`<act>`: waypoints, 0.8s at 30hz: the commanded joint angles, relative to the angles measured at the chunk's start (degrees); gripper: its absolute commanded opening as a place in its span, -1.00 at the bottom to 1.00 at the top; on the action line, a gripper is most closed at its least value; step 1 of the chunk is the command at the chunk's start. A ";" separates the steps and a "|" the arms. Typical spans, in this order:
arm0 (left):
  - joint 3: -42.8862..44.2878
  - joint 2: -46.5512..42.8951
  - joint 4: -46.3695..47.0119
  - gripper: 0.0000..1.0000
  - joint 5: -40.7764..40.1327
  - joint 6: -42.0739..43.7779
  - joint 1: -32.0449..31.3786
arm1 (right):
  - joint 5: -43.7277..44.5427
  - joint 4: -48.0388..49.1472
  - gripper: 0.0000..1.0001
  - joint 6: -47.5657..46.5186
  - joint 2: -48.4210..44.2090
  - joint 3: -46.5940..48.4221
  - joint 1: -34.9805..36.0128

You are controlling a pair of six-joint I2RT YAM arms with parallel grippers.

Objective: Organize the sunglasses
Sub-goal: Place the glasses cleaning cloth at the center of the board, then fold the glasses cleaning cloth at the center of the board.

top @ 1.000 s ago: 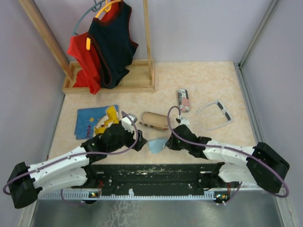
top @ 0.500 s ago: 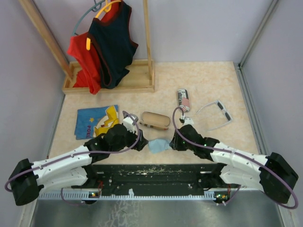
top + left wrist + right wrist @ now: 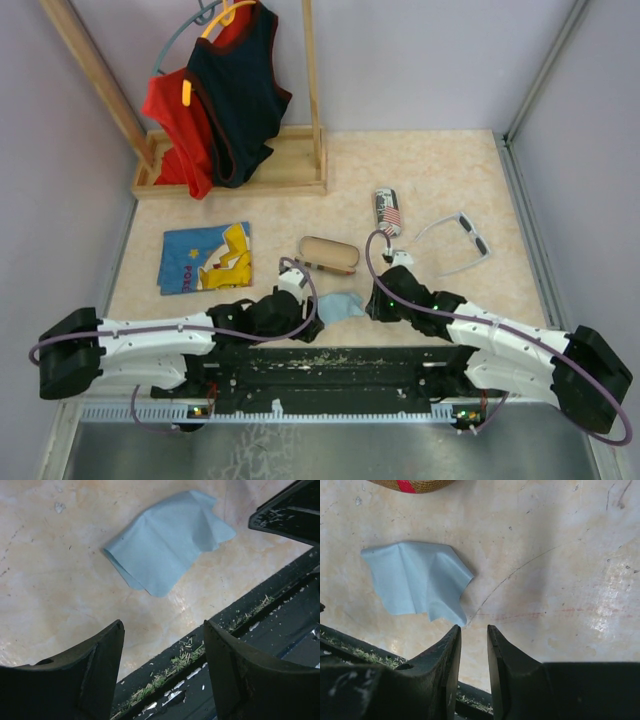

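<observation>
My left jaws hang wide open and empty over the near edge of the counter [image 3: 430,170]. The crumpled light-blue cloth [image 3: 165,542] lies just beside them at two o'clock. On the cloth's other side, my right jaws stand parted by a narrow gap and hold nothing. From them the plaid case [image 3: 328,255] sits closed at eleven o'clock and the flag-print case [image 3: 388,211] at twelve. The white-grey sunglasses [image 3: 465,243] lie well apart at two o'clock, arms spread; the brown pair I cannot find. I judge the cloth is between steps. Next I would reach right for the white-grey pair, taking the frame rather than the thin arms. The counter is beige, marbled and scratched, walled in pale lilac, with a wooden clothes rack [image 3: 290,160] far left.
</observation>
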 commanded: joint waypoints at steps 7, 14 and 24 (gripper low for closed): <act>5.63 12.46 -2.10 0.35 -11.31 -12.82 -4.50 | 2.43 0.60 -0.42 1.88 -3.33 -0.50 -0.31; 15.27 23.77 -11.57 0.27 -17.00 -17.27 -7.43 | 2.46 0.06 -0.42 1.91 -6.00 -1.50 -0.32; 26.75 35.77 -28.03 0.14 -19.72 -27.13 -9.40 | 1.06 0.71 -0.42 0.67 -9.08 -3.48 -0.39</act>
